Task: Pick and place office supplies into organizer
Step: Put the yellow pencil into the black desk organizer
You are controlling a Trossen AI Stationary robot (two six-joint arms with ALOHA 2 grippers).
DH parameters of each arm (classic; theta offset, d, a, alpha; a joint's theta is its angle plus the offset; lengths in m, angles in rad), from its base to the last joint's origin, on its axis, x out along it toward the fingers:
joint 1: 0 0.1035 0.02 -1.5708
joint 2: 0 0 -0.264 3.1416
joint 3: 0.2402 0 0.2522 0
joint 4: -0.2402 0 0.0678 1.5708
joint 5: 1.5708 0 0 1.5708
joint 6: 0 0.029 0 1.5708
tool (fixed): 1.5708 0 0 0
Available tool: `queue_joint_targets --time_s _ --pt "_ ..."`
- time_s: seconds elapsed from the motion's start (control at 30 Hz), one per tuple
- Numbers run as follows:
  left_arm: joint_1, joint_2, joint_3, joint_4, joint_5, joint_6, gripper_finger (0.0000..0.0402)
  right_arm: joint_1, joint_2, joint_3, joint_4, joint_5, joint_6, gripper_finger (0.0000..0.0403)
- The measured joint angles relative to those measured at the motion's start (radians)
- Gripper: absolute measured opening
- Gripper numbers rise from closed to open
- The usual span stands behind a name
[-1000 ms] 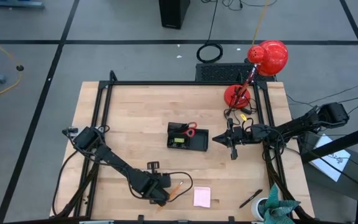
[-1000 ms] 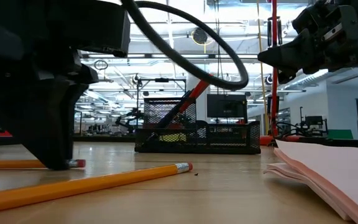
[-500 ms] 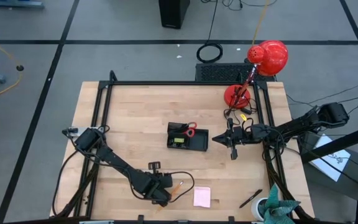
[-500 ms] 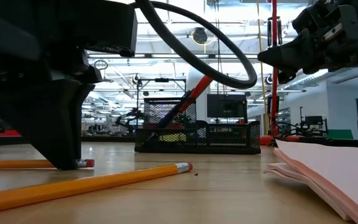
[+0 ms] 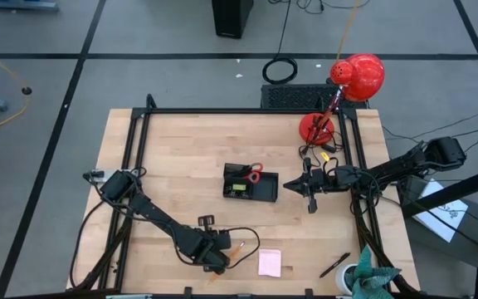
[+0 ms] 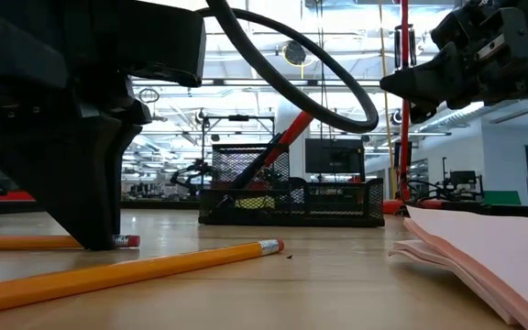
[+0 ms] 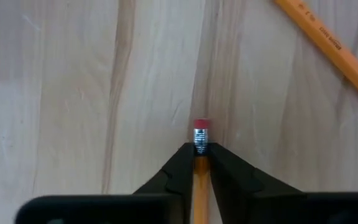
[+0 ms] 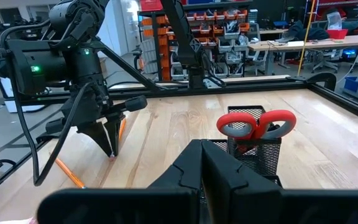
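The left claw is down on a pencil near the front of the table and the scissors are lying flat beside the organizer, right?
Not quite. The left claw is on a pencil, but the scissors stand upright inside the organizer, as the right wrist view shows.

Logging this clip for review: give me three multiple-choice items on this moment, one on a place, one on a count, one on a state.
1. Where do the red-handled scissors stand?
A. flat beside the pink pad
B. upright in the black mesh organizer
C. under the red desk lamp

2. How many yellow wooden pencils lie on the table in the low view?
A. two
B. none
C. four

3. What is the left gripper doing?
A. hanging high above the table
B. gripping the scissors
C. down at the wooden table, fingers either side of a pencil

Answers:
1 B: the handles rise out of its taller section in the right wrist view.
2 A: one at the gripper, one nearer the camera.
3 C: the eraser end pokes out between the fingers.
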Motion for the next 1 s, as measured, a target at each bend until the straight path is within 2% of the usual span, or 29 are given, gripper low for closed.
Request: queue_joint_targets --time_s 0.23,0.37,0.5,0.6,1.0 --pt "0.002 0.0 0.0 -0.006 0.007 -0.013 0.0141 0.0 0.0 0.0 0.0 0.0 0.006 0.0004" --pt "0.008 -0.016 0.0 -0.042 0.036 -0.065 0.0167 0.0 0.0 0.0 0.0 0.0 0.006 0.0004" --pt "0.007 -0.049 -0.002 -0.105 0.155 -0.16 0.0168 0.0 0.0 0.0 0.0 0.0 0.007 0.0004" --pt "-0.006 -0.066 -0.003 -0.118 0.188 -0.191 0.016 0.0 0.0 0.0 0.0 0.0 0.007 0.0004" --pt "-0.018 -0.062 -0.033 -0.09 0.123 -0.124 0.0132 0.0 0.0 0.0 0.0 0.0 0.007 0.0004"
